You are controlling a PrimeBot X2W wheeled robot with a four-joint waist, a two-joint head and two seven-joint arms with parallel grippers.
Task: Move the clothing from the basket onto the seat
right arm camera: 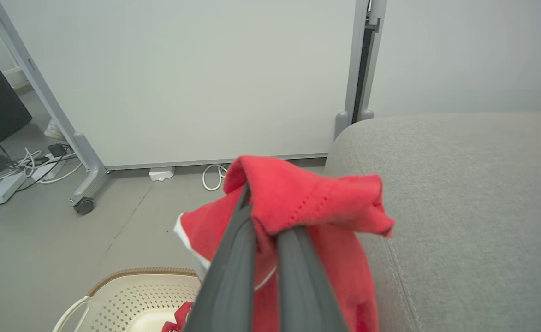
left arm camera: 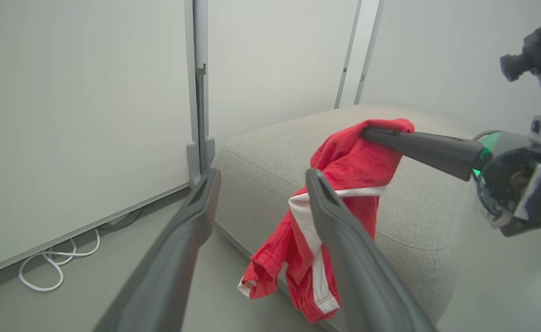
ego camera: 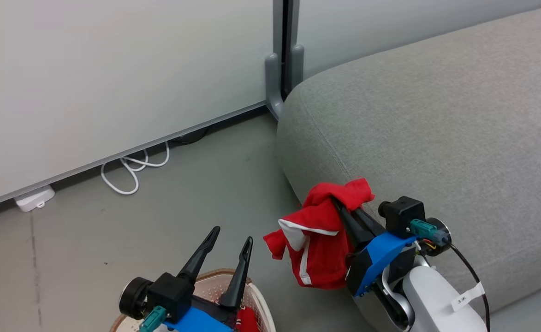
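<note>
Hanging from the right claw, one red garment with white trim droops in folds beside the rounded edge of the grey sofa. It is above the floor and not lying on the cushion. The claw is pinched tight on a bunched upper fold; the rest dangles free. The left claw is spread wide, holds nothing, and is poised over the basket. A second red piece shows inside the basket, mostly hidden by that claw.

Handling, as judged: the cloth is light, limp and not fragile. It gives no resistance and sags from whatever point is pinched. A grip on a gathered fold should hold well; a single thin layer or a hem may slip out. Loose ends could snag on the basket rim or drag on the sofa edge.

Count: two red garments, one basket, one sofa, two claws.
</note>
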